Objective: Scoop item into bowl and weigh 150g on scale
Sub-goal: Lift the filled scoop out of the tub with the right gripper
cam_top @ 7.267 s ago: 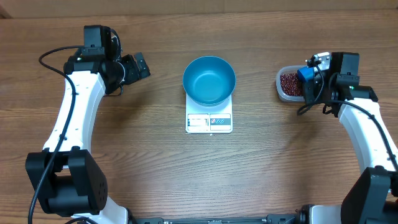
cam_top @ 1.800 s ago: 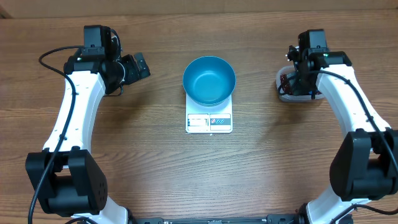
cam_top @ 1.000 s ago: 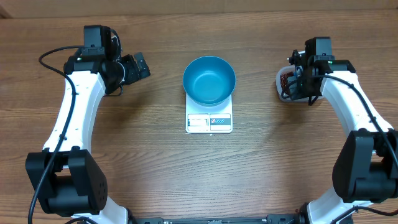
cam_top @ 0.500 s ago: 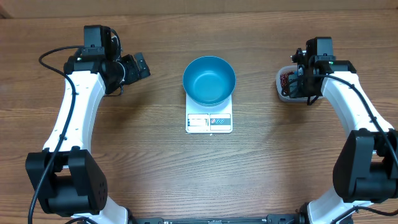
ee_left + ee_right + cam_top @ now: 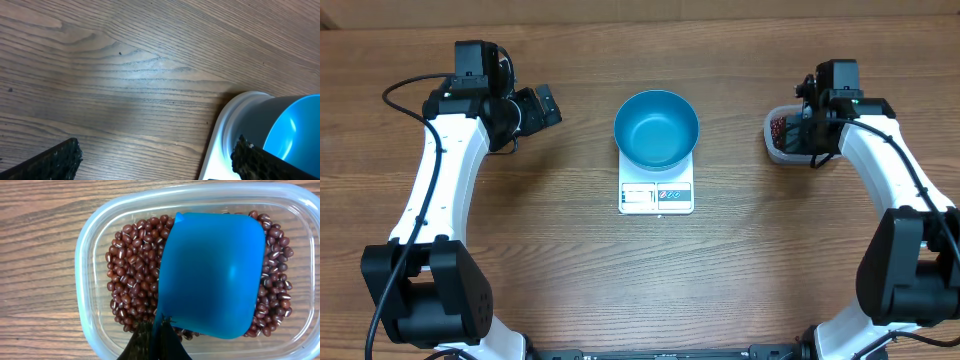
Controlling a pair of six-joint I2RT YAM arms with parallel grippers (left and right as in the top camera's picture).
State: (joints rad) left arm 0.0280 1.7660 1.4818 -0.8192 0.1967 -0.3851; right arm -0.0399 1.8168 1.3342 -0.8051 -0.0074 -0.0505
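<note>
Right gripper (image 5: pixel 156 339): clenched on scoop (image 5: pixel 210 275) handle; scoop lies on beans (image 5: pixel 132 275)
Beans: loose, light, likely to roll; carry level by scoop

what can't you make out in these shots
Scale reading: overhead, too small.
Beans under the scoop: right wrist, scoop covers them.
Right pincer: right wrist, mostly cut by bottom edge; overhead, its arm hides it.
Bowl: left wrist, cut by right edge.
</note>
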